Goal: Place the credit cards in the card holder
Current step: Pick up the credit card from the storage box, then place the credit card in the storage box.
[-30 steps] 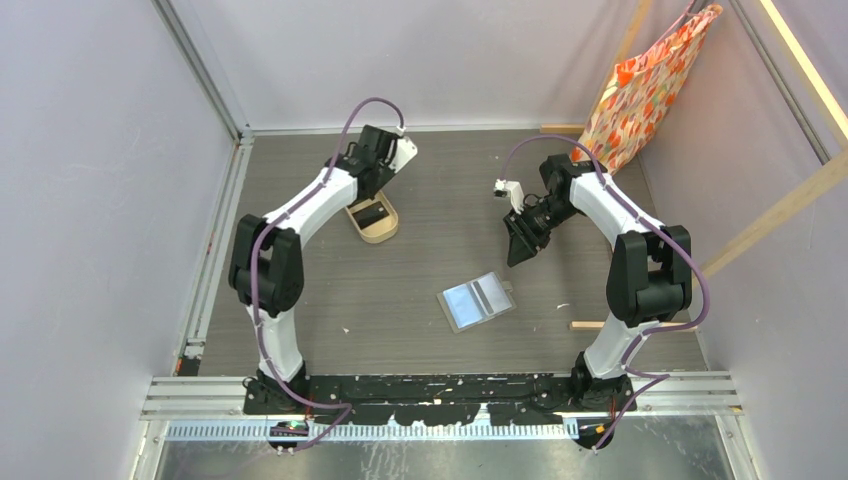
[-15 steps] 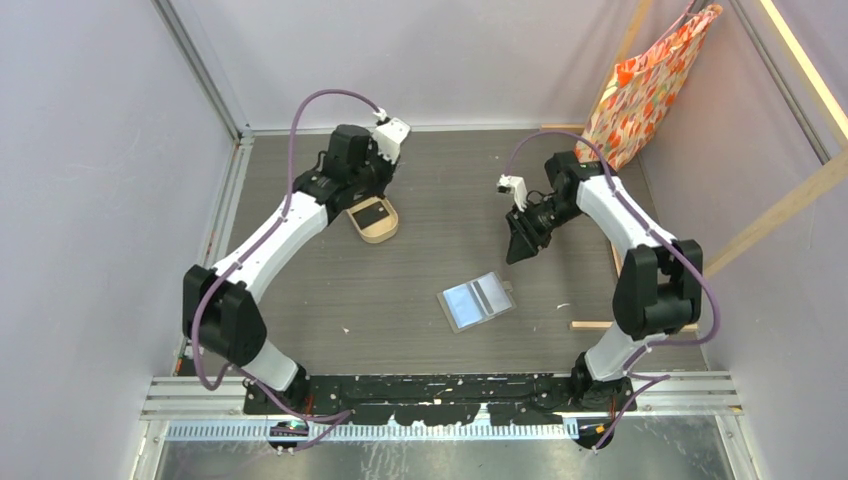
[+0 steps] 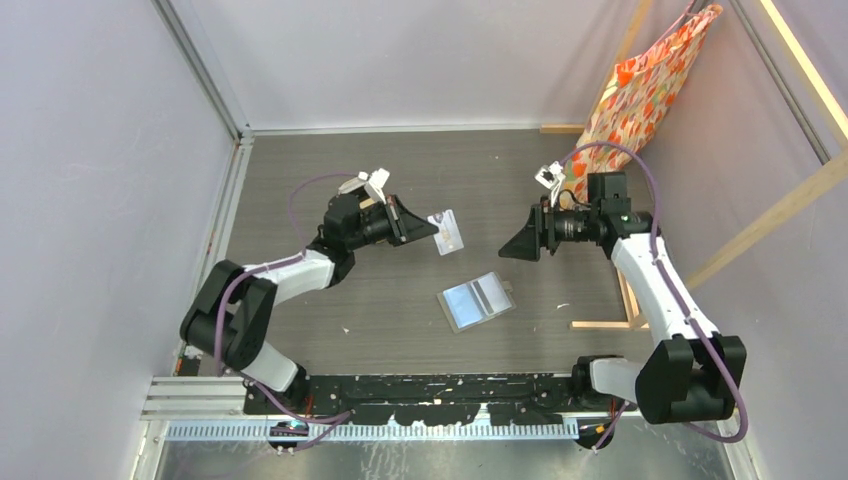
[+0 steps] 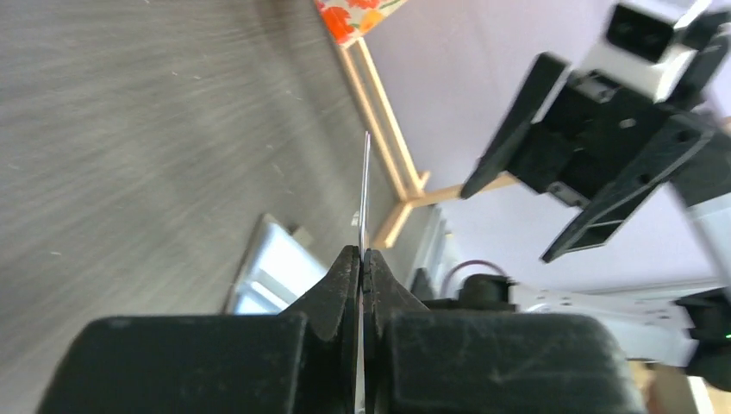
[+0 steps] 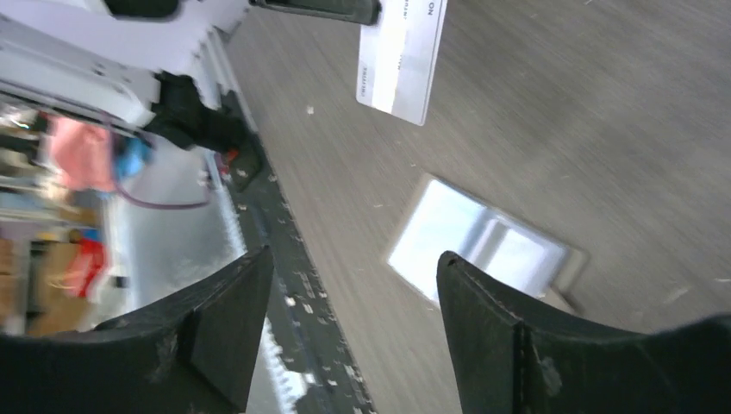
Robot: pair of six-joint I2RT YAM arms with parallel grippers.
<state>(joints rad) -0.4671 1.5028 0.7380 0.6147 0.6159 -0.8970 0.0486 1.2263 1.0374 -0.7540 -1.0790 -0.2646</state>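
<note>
My left gripper (image 3: 432, 232) is shut on a white credit card (image 3: 447, 233) and holds it in the air above the table's middle. In the left wrist view the card (image 4: 365, 185) stands edge-on between the closed fingertips (image 4: 345, 267). The card holder (image 3: 477, 301) lies open on the table below, its pale bluish sleeves up; it also shows in both wrist views (image 4: 274, 274) (image 5: 479, 248). My right gripper (image 3: 508, 249) faces the card from the right, open and with nothing between its fingers. The right wrist view shows the card (image 5: 402, 53) ahead of the spread jaws.
An orange floral bag (image 3: 651, 84) hangs at the back right beside a wooden frame (image 3: 778, 211). A wooden strip (image 3: 600, 324) lies on the table right of the card holder. Pale walls close the sides and back. The black base rail (image 3: 450, 388) runs along the near edge.
My left arm swung from the tan tray at the back left to the middle, carrying the white card. My right gripper turned towards it and opened wider.
</note>
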